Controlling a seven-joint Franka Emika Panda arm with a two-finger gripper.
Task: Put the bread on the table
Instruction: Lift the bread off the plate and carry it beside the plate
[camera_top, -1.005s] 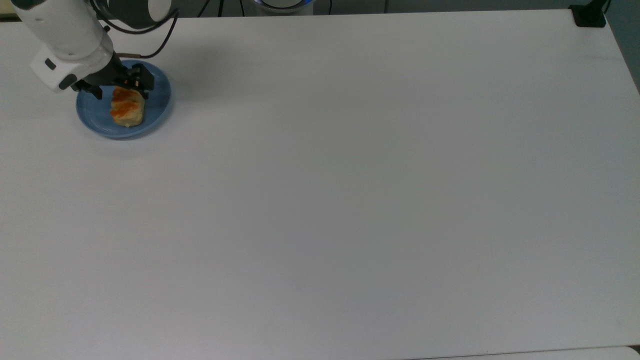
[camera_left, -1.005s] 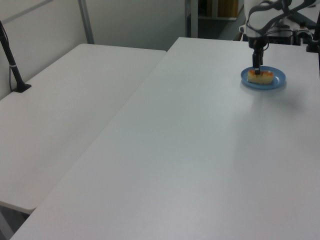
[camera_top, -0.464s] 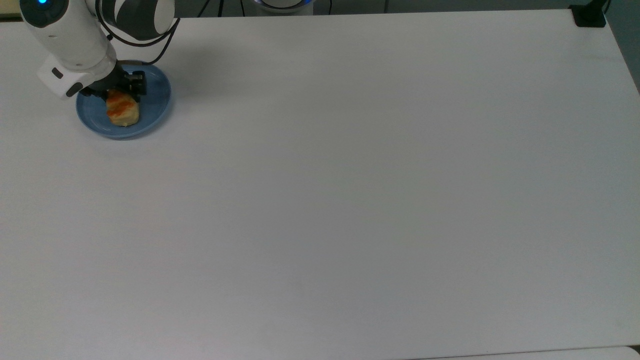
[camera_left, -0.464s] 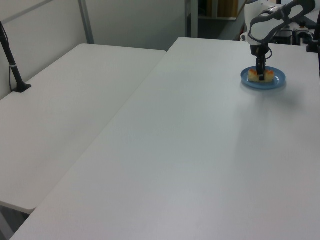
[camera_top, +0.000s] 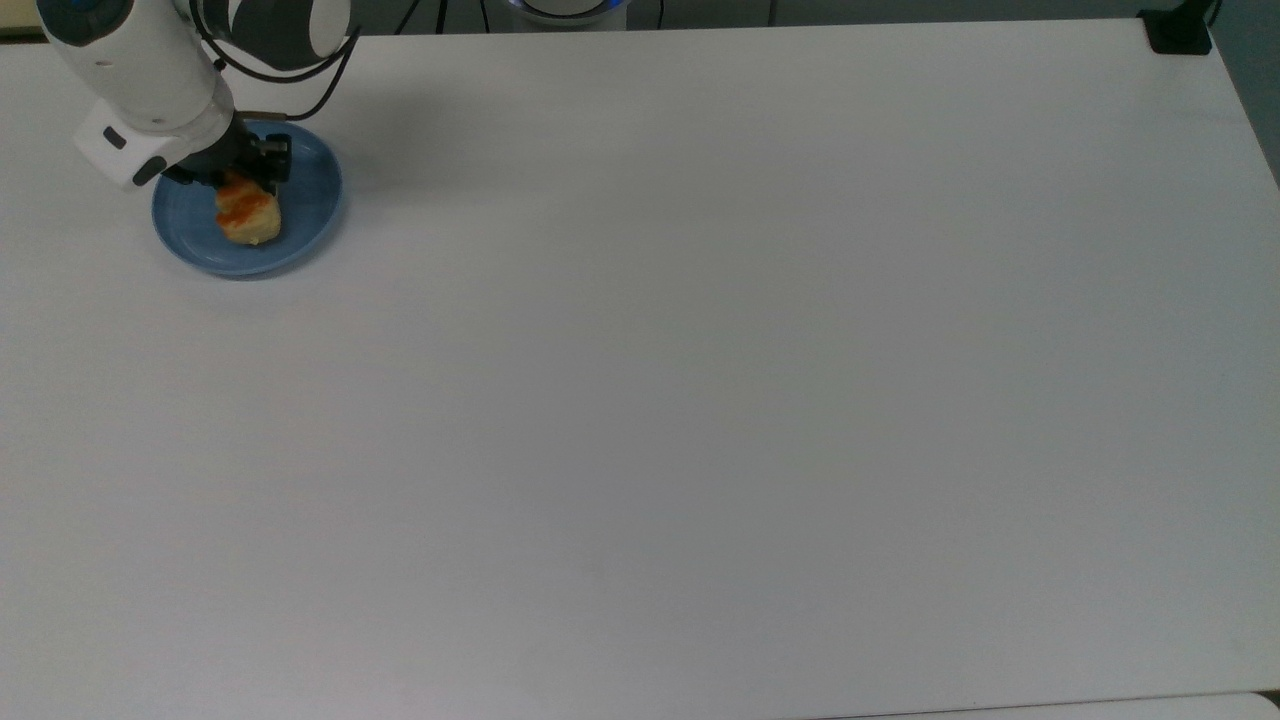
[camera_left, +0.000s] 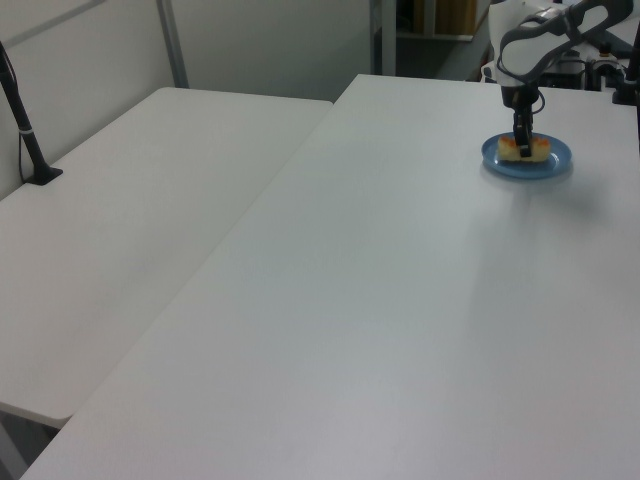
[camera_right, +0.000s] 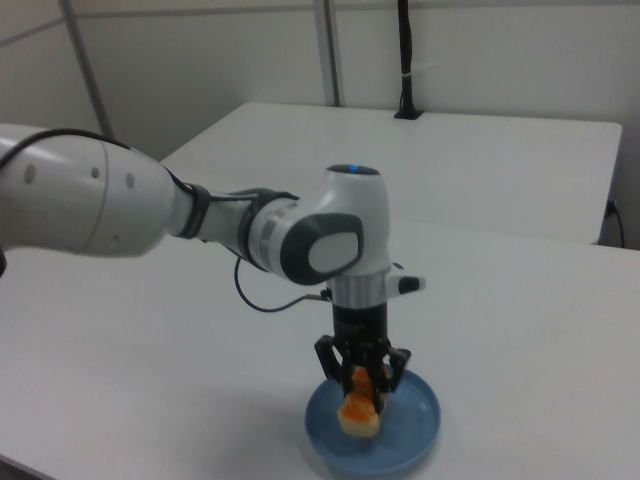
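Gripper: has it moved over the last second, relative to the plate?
Yes. In the top view the gripper has come down over the blue plate and closed in on the bread, which still lies on the plate.

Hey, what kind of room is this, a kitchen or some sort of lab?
Most likely a robotics lab, not a kitchen: a robot arm works on a bare white table, black camera poles stand on the tables, and the one food item is bread on a blue plate.
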